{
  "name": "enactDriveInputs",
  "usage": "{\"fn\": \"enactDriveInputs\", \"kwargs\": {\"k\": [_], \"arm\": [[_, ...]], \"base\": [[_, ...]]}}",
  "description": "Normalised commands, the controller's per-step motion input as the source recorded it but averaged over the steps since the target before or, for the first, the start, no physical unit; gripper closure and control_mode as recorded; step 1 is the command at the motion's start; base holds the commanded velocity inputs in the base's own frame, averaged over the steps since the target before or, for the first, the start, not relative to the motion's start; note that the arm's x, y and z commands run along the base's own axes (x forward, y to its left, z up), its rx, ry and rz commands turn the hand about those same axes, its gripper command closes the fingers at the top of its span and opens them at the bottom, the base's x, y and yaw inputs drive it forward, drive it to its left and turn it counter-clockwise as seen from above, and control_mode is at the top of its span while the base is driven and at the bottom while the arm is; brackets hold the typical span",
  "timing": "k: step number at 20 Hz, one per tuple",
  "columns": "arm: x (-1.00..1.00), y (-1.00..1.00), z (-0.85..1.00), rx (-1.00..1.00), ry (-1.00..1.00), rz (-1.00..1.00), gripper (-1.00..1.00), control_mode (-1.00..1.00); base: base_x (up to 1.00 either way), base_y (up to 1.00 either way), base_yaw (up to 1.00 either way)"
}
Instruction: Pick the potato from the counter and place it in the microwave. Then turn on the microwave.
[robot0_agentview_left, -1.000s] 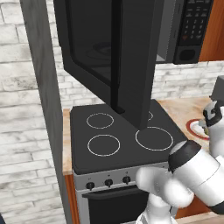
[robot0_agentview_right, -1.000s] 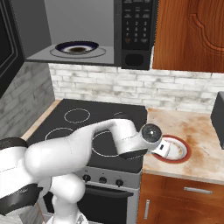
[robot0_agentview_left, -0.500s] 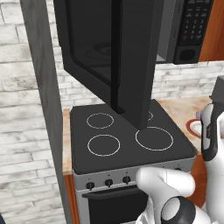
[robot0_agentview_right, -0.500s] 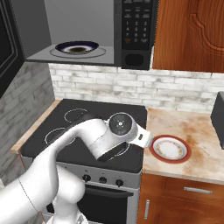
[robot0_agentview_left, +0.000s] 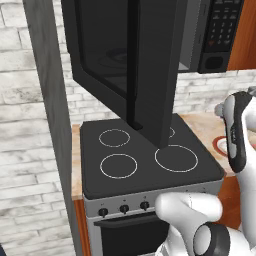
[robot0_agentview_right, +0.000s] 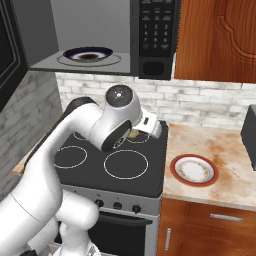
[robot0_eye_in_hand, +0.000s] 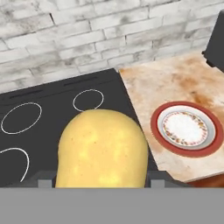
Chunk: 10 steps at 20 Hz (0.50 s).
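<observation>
Your arm rises from the base, bends at the elbow and reaches forward over the stovetop (robot0_agentview_right: 107, 160), with the round wrist joint lifted above the rings and below the microwave (robot0_agentview_right: 100, 35). From the left base camera you see the forearm standing nearly upright at the right edge, beside the stove's right side.

Your claw (robot0_eye_in_hand: 101, 181) is pinching the potato (robot0_eye_in_hand: 101, 148). From the hand camera the yellowish lump sits between the two dark finger tips low in the picture, so the jaws stand wide, spread around the potato's sides. From the right base camera a sliver of the potato (robot0_agentview_right: 133, 134) shows just under the wrist, over the back right ring of the stovetop.

The potato is off the desk (robot0_eye_in_hand: 175, 83) and up in the air over the stove's right part. Beyond it, from the hand camera, you look down on the black stovetop (robot0_eye_in_hand: 52, 118) with its white rings, the brick wall behind, and the desk on the right.

A plate (robot0_agentview_right: 194, 170) with a red rim lies on the desk, right of the stove and well apart from the potato.

The microwave door (robot0_agentview_left: 125, 65) stands swung open to the left. Inside, a dark-rimmed dish (robot0_agentview_right: 89, 54) sits on the microwave floor. The keypad (robot0_agentview_right: 155, 25) is on the microwave's right side.
</observation>
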Motion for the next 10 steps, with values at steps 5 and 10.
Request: {"fn": "enactDriveInputs", "kwargs": {"k": [5,10], "arm": [[0.23,0.39,0.53,0.00,0.15,0.15,1.00,-1.00],[0.04,0.44,0.06,0.00,0.06,0.22,1.00,-1.00]], "base": [[0.00,0.00,0.00],[0.00,0.00,0.00]]}}
